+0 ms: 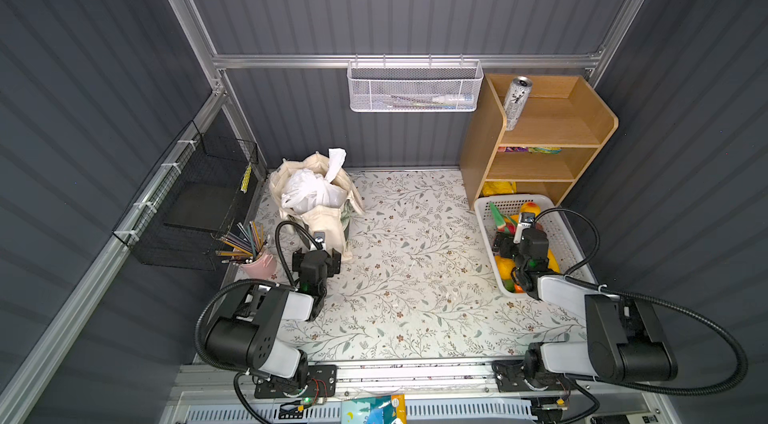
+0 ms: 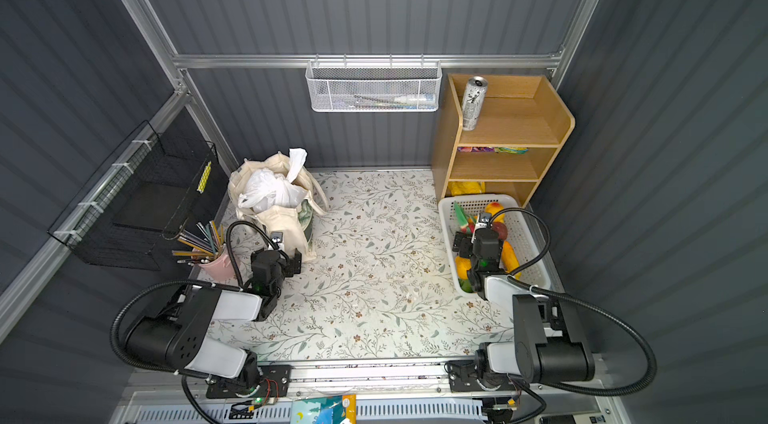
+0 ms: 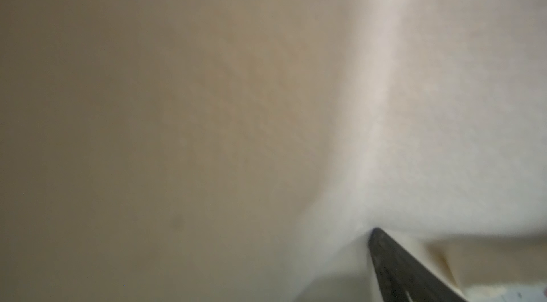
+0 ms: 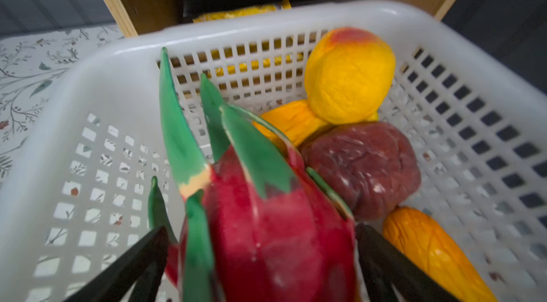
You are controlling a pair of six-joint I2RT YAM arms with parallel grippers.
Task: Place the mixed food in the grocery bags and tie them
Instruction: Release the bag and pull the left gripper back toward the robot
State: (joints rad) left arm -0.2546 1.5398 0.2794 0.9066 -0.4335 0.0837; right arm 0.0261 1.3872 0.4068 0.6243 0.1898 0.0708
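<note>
Picking is in hand: low in the wrist view the right gripper (image 4: 262, 229) stands open astride the dragon fruit (image 4: 281, 244) in the basket (image 1: 561, 235), so it must close, lift and cross to the tote (image 1: 324, 214) at centre-left, where the left gripper (image 1: 332, 255) rests open against the cloth.

Cream canvas tote (image 1: 322, 216): matt woven cloth, lying in soft folds; in the left wrist view its weave is blurring out. Thin white plastic bag (image 1: 307, 189) inside it is crinkling and glinting faintly. White slotted basket (image 4: 88, 84): smooth moulded plastic, carrying a soft sheen along its rim. Dragon fruit (image 4: 275, 226) is gleaming, with glossy red skin and smooth green scales. Yellow fruit (image 4: 349, 75) is looking matt and finely pitted. Maroon fruit (image 4: 364, 167) and orange carrot (image 4: 429, 250) are showing wrinkled, slightly shiny skin. Drink can (image 1: 516, 104): metal, reflecting light. Shelf unit (image 1: 552, 127) is showing pale, satin wood. Hanging mesh basket (image 1: 415, 89): white-coated perforated metal.
</note>
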